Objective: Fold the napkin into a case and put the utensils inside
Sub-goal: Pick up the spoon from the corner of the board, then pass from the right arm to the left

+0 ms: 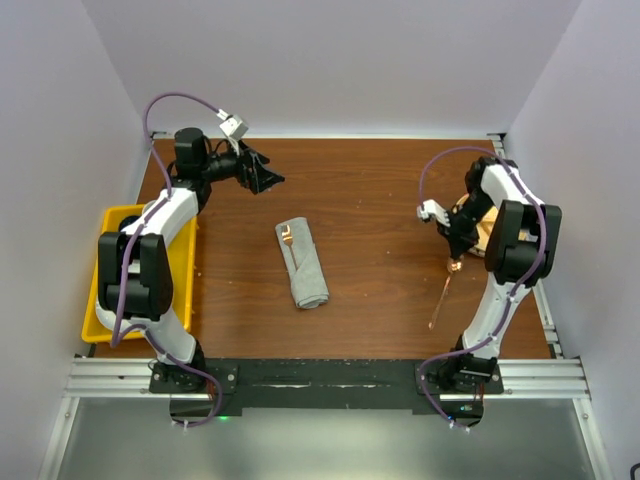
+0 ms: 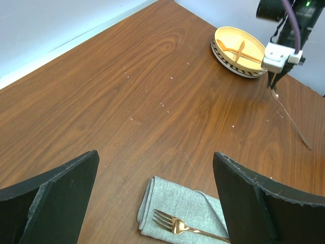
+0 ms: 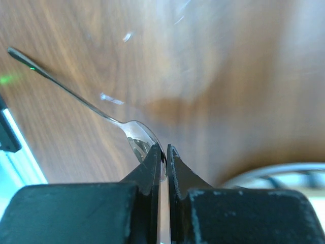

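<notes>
Spoon [image 1: 442, 296]: the rim of its bowl is pinched in the right claw [image 1: 455, 258], fingers [image 3: 151, 173] pressed together on it. The handle runs away from that claw toward the near edge of the table [image 1: 380, 200]. Can't tell if the bowl is off the wood.

Napkin case [image 1: 304, 265] lies flat, well to the left of the right claw and on the near side of the left claw [image 1: 268, 175]. Copper fork [image 1: 288, 235] is tucked in it; the tines poke out of the end nearest the left claw.

Left claw is spread wide, gripping nothing, hovering over bare wood.

Plate [image 2: 217, 50] is just beside the right claw, on its far-right side, with orange cutlery [image 2: 237, 51] on it. Yellow bin [image 1: 105, 280] sits under the left arm, at the table edge.
</notes>
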Robot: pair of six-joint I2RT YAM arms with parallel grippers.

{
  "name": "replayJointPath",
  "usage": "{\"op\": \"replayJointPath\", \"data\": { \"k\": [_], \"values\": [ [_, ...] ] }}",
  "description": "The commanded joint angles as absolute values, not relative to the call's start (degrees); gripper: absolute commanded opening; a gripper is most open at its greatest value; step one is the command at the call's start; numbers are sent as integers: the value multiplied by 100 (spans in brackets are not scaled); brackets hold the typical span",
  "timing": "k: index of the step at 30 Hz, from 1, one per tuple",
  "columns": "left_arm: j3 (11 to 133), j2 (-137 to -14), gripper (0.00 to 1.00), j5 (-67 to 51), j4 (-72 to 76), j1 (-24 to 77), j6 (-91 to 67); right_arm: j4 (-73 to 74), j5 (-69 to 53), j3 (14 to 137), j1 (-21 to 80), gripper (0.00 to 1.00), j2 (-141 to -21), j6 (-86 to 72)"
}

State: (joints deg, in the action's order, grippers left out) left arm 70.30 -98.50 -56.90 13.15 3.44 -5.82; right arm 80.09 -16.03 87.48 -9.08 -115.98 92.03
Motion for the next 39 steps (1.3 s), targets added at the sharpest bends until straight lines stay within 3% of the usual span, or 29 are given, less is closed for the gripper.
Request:
{"op": "replayJointPath", "data": {
  "k": [1, 8, 13, 22, 35, 36, 38, 39],
  "values": [
    [7172, -9694, 100, -5642, 1310, 360, -641, 8394, -2407, 9649, -546, 0, -11111, 9106],
    [7322, -9528, 100, -5002, 510, 693, -414, 8367, -3180, 10422, 210, 0, -10819, 8641],
    [6944, -9369, 100, -5659, 431, 966, -764, 8367, -3945, 11494, 877, 0, -11021, 7772],
    [6724, -9342, 100, -5343, -123, 2285, -333, 7392, -4552, 11777, 1810, 0, -10890, 6504],
    [6583, -9650, 67, -5678, 35, 2601, -826, 6803, -4588, 11777, 2127, 0, -10679, 5941],
    [6592, -9703, 60, -5599, 35, 2619, -835, 6785, -4588, 11786, 2162, 0, -10670, 5933],
    [6601, -9729, 54, -5598, 70, 2628, -905, 6759, -4579, 11839, 2180, 0, -10661, 5889],
    [6601, -9764, 43, -5599, 88, 2628, -940, 6707, -4579, 11848, 2206, 0, -10661, 5836]
  ]
}}
